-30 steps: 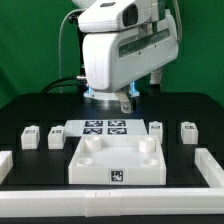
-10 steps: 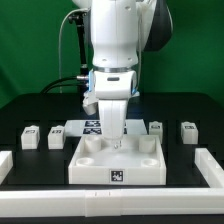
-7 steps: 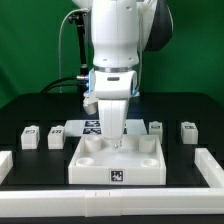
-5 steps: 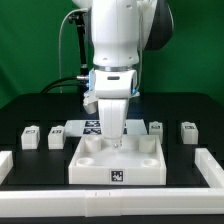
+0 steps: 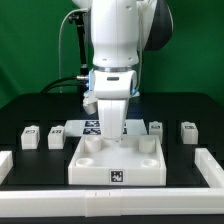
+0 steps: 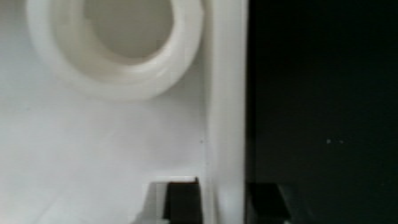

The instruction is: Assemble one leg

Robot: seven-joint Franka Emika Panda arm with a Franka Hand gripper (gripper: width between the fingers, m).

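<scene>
The large white square piece [image 5: 92, 168] with corner sockets lies at the table's front middle. My gripper [image 5: 113, 138] is lowered onto its back rim. In the wrist view my gripper [image 6: 224, 190] has one dark finger on each side of the piece's thin white wall [image 6: 222, 120], both touching it, with a round socket [image 6: 107, 45] beside it. Several legs, small white posts with marker tags, stand in a row apart from the gripper: two at the exterior view's left [image 5: 30, 135] [image 5: 57, 133] and two at its right [image 5: 155, 129] [image 5: 188, 131].
The marker board [image 5: 92, 127] lies behind the square piece, partly hidden by the arm. White L-shaped fences stand at the front left [image 5: 6, 165] and front right [image 5: 212, 166]. The table top is black.
Three seconds ago the arm hung higher and farther back; it has since come down onto the square piece's back rim. Over the last second my gripper's fingers closed on the rim.
</scene>
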